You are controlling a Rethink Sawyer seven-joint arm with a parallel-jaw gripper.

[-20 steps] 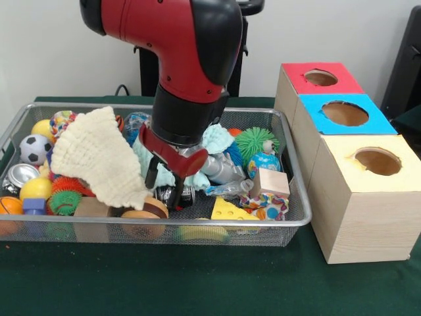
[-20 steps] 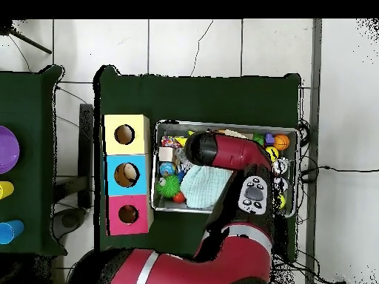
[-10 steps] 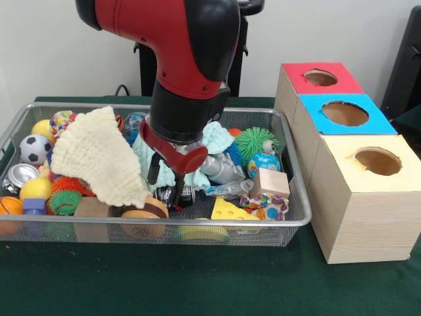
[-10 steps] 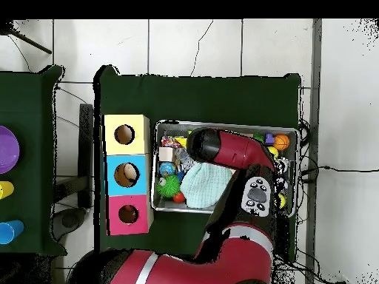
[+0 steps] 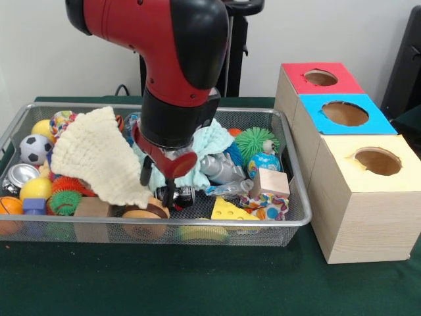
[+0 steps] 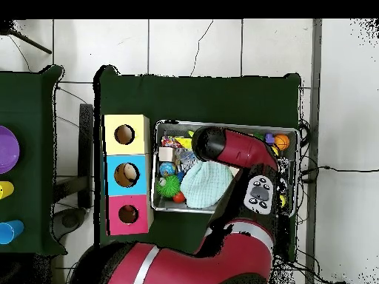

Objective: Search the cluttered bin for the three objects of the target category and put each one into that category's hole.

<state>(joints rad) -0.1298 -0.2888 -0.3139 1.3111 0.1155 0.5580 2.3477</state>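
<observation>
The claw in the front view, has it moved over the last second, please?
Yes. The claw has slid left, away from the wooden cube and closer to the cream cloth.

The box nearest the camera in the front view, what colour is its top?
Pale yellow top, clearest in the front view.

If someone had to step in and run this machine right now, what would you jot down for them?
Gripper: open, empty, lowered into the wire bin just above a small dark toy, beside the cream knitted cloth.
Boxes: red-topped box, blue-topped box, yellow-topped box stand beside the bin; nothing shows in their holes.
Done: no drop visible.
Left: find all three target items and put them in the matching hole.
</observation>
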